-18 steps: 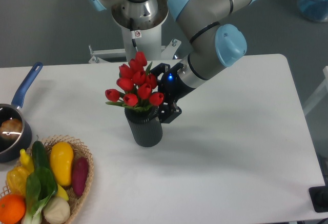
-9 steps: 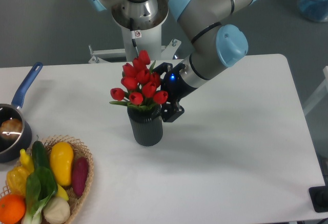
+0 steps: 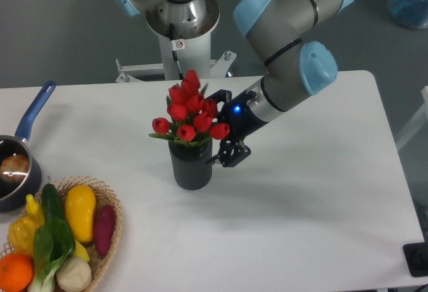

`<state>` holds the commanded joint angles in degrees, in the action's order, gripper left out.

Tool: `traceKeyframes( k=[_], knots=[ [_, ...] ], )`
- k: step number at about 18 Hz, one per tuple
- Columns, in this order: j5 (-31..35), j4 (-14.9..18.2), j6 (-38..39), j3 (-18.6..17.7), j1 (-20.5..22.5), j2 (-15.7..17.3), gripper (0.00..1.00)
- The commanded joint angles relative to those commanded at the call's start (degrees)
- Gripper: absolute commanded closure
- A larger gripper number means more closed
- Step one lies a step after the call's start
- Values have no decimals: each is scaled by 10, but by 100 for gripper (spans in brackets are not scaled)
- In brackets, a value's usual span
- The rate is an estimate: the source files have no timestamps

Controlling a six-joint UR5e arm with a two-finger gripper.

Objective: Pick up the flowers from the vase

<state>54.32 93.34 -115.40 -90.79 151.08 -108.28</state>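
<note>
Flowers [image 3: 191, 113] are sitting in the vase [image 3: 190, 166] mid-table, leaning toward the gripper [image 3: 221, 150] drawing back at their right; its jaws are open, not pinching stems. With no grasp underway, lifting straight up does not come next.

Red flowers [image 3: 190, 110] with green leaves sit in a dark grey, ribbed vase [image 3: 191, 166]. The counter [image 3: 314, 192] is white. The end effector [image 3: 224, 152] is black.
</note>
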Motion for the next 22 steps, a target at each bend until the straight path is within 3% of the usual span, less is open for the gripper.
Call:
traceKeyframes(
  k=[10, 19, 22],
  knots=[
    [-40, 5, -4, -18, 3, -2, 0],
    [-38, 54, -32, -22, 13, 2, 0],
    [-36, 57, -34, -21, 17, 3, 0]
  ],
)
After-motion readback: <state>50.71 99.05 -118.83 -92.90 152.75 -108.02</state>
